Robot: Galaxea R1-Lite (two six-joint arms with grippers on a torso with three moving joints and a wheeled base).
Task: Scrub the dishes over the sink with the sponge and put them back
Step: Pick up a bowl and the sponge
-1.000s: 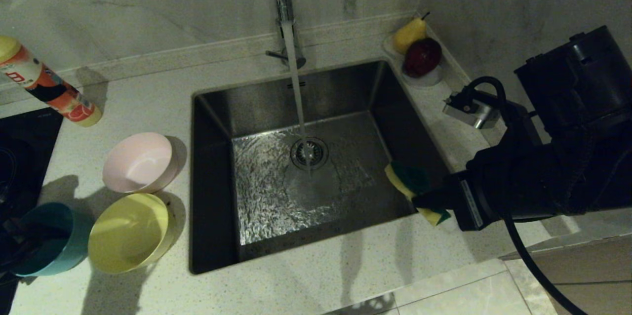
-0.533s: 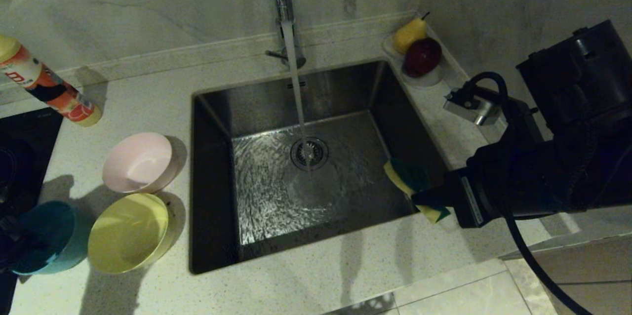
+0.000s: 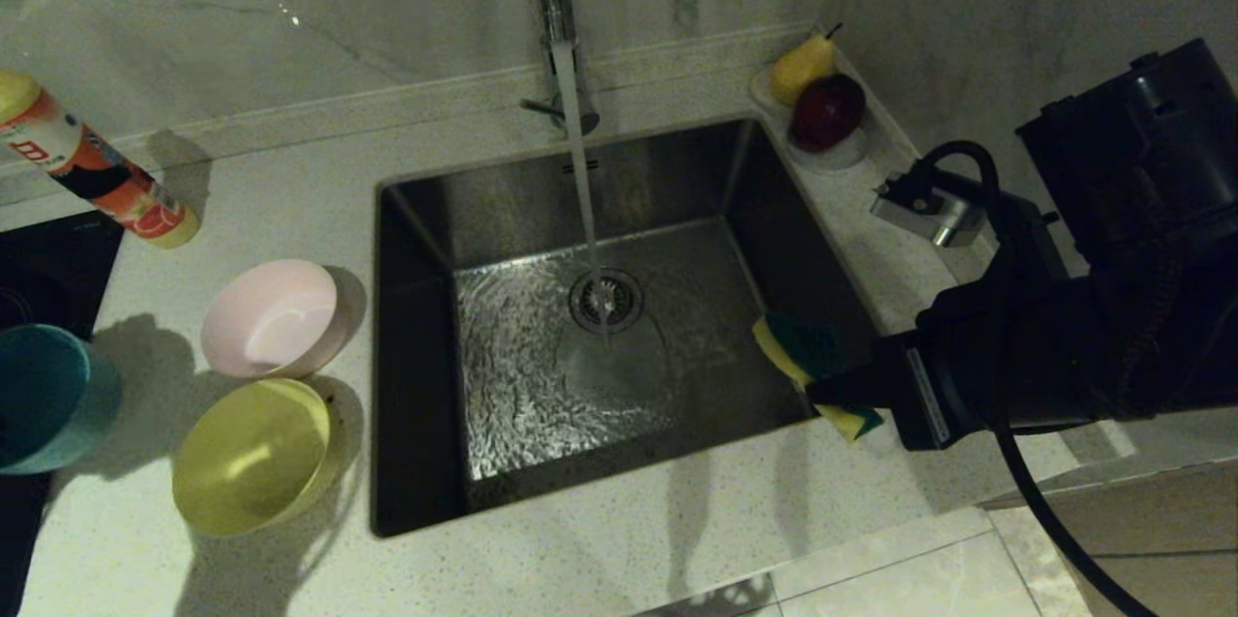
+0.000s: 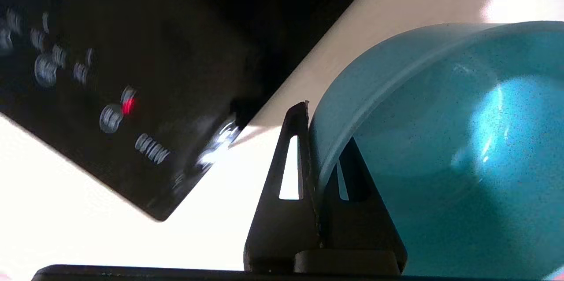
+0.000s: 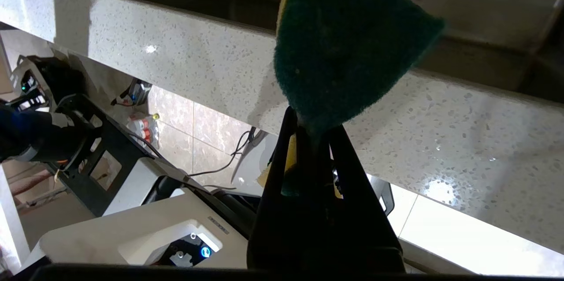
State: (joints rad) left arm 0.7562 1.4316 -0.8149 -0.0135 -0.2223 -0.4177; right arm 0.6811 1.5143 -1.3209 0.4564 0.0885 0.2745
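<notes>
I count three bowls. My left gripper (image 4: 315,149) pinches the blue bowl (image 3: 44,399) by its rim, at nine o'clock from the sink (image 3: 600,327). One pink bowl (image 3: 274,317) and one yellow bowl (image 3: 253,455) sit beside the sink. My right gripper (image 5: 308,135) squeezes the one sponge (image 3: 808,361) at the sink's four o'clock edge.

blue bowl (image 3: 44,399): cut by frame edge | cooktop (image 4: 110,74) markings: blurred, perhaps buttons
</notes>
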